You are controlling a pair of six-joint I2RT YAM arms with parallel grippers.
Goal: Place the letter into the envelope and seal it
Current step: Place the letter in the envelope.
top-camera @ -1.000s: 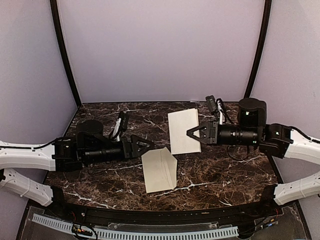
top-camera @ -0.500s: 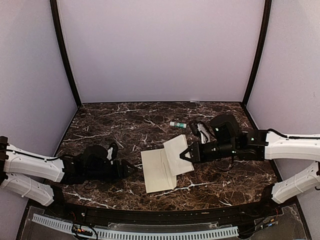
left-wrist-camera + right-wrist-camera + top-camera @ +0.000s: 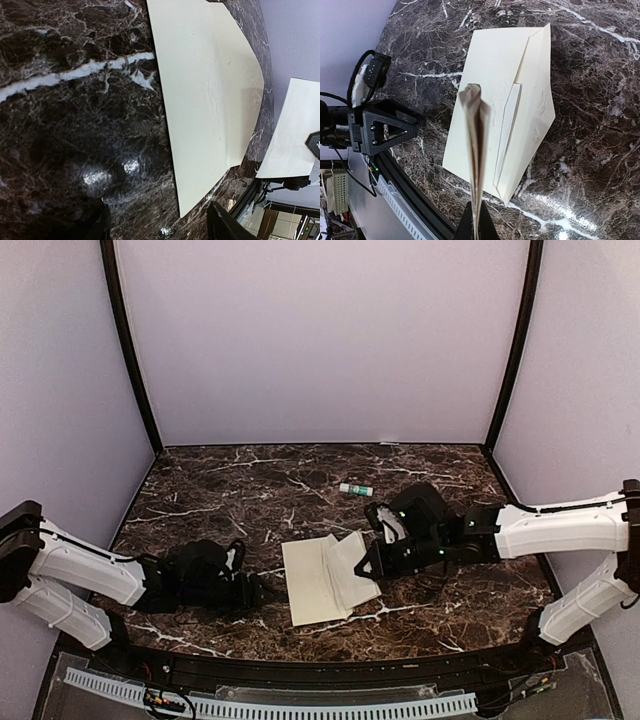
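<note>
Worktop (image 3: pixel 200 490): dark marble with white veins.
Left gripper (image 3: pixel 258 592): low over the worktop, just left of the envelope, fingers (image 3: pixel 220 227) apart, nothing between them.
Envelope (image 3: pixel 312 582): flat on the worktop near the front edge, between the two grippers, flap open and pointing right.
Letter (image 3: pixel 352 558): clamped at its right edge, tilted over the flap side of the envelope; edge-on from the right wrist; contact with the envelope not clear.
Small white and green tube (image 3: pixel 355 489): lying farther back, well apart from the papers.
Right gripper (image 3: pixel 372 562): closed tight on the letter.
</note>
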